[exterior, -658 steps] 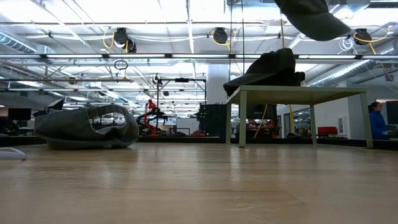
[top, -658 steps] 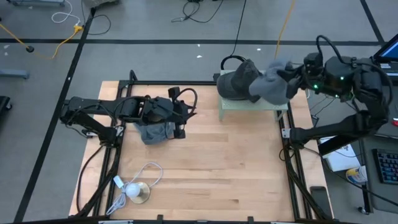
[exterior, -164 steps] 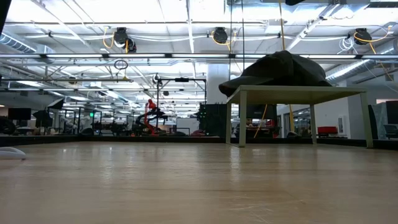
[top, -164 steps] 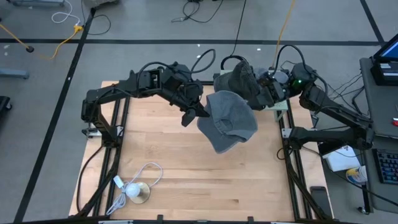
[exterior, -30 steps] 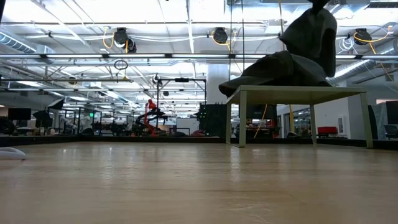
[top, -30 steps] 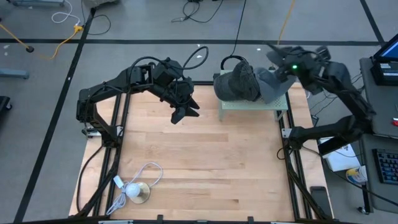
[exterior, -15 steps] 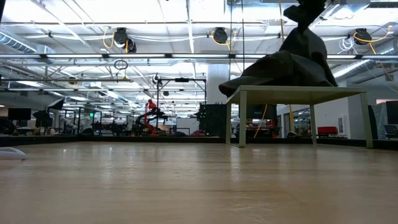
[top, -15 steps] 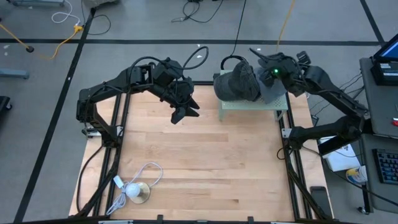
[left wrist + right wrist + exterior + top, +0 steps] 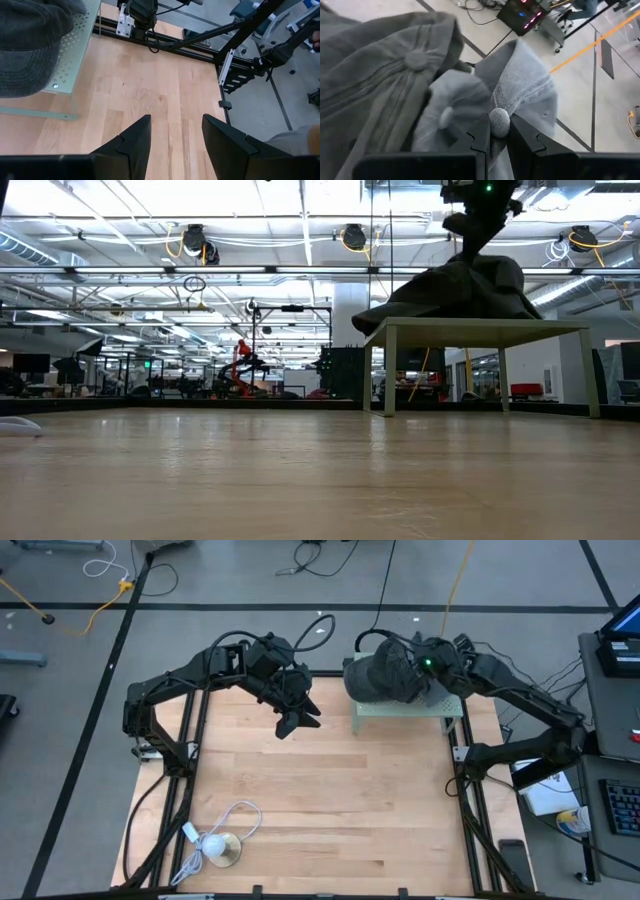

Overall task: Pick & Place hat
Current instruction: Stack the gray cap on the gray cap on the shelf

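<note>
A light grey hat [image 9: 520, 80] lies on top of darker grey hats [image 9: 378, 675] piled on a small pale green stand [image 9: 405, 708] at the table's far right. My right gripper [image 9: 418, 664] is above the pile, shut on the light grey hat; it also shows in the low view [image 9: 478, 215]. My left gripper [image 9: 298, 721] hangs open and empty over the bare wood, left of the stand. In the left wrist view [image 9: 172, 142] a dark hat's brim [image 9: 25, 50] rests on the stand. My right gripper pinches the light grey hat's crown at its top button [image 9: 499, 121] between its two fingers [image 9: 480, 137]. The fingers come from above, slanting down toward the table's left. The hat bunches up under the gripper [image 9: 480, 245], and its lower part rests on the pile.
A white cable with a round metal piece [image 9: 222, 846] lies at the near left. Dark frame rails [image 9: 180, 770] run along the table's left and right sides. Open wood [image 9: 330, 800] lies between the stand and the near edge.
My right gripper has gone toward the table's left and down with the light grey hat. The hat hung clear above the stand before; now it has sunk onto the pile of darker hats and its cloth has spread there.
</note>
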Motion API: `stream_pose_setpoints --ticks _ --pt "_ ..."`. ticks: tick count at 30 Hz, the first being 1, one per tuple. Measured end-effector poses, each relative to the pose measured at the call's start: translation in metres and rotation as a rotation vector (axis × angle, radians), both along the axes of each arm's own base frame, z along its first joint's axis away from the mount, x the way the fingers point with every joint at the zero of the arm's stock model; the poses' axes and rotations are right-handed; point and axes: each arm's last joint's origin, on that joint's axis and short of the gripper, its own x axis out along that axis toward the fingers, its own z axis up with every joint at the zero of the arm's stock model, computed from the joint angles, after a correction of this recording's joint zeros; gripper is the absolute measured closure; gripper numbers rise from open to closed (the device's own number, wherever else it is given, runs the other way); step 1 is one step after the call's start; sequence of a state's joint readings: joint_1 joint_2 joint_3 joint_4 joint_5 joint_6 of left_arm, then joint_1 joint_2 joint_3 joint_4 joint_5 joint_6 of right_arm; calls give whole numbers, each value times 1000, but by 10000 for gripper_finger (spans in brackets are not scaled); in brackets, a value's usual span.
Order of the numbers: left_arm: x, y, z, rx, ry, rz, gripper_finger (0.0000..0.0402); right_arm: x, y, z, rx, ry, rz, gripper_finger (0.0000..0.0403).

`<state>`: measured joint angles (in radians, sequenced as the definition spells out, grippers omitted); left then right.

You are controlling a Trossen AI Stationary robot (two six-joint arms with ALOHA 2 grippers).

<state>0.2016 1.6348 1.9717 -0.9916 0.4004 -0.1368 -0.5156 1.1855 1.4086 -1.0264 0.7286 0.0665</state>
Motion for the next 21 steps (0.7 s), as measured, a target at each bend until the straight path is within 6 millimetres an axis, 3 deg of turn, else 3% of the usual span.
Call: stream_pose_setpoints --ticks 8,14,21 --pt "0 0 0 -18 5 13 222 7 -3 -20 40 -10 33 362" --pt "0 0 0 -18 6 14 222 9 -4 -20 19 -8 57 361" --pt "0 0 0 -18 5 14 222 10 -4 -17 -7 14 96 304"
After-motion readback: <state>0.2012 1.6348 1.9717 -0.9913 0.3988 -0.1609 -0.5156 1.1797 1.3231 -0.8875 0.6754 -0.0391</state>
